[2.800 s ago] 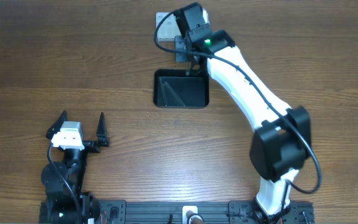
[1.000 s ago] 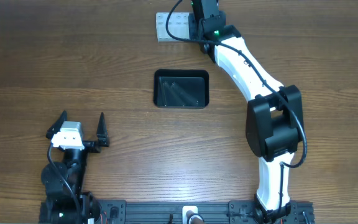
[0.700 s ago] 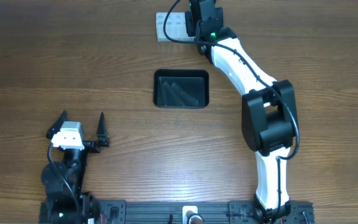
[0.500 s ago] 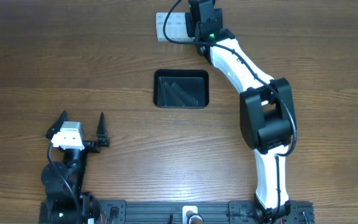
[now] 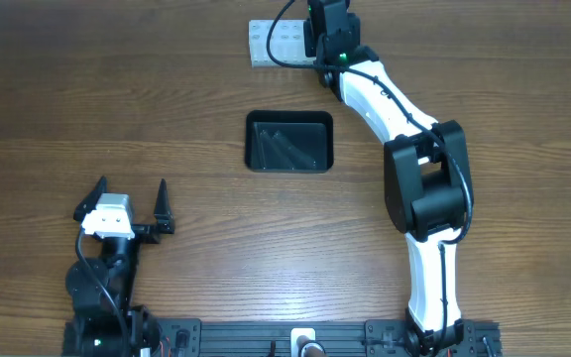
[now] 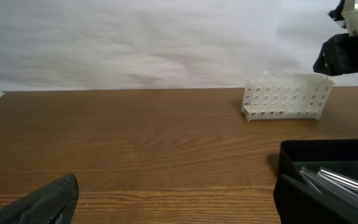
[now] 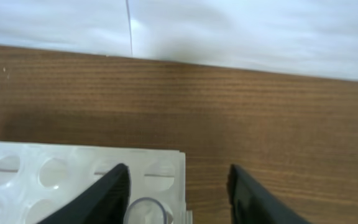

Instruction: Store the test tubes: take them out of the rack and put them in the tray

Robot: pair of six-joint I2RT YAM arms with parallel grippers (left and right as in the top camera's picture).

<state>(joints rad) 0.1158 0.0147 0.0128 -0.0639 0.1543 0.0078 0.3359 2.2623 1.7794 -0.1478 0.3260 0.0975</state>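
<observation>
The white test tube rack stands at the table's far edge, also seen as rack from the left wrist. My right gripper hovers over the rack's right end. In its own view the gripper is open, its fingers straddling the end of the rack, with the round rim of a clear test tube between them. The black tray lies just in front of the rack and holds clear tubes lying flat. My left gripper rests open near its base, far from both.
Bare wooden table surrounds the tray and rack. A white backdrop rises behind the table's far edge. The right arm stretches diagonally past the tray's right side.
My right arm has left the tray and moved up to the rack, then settled over its right end. The left arm has stayed still.
</observation>
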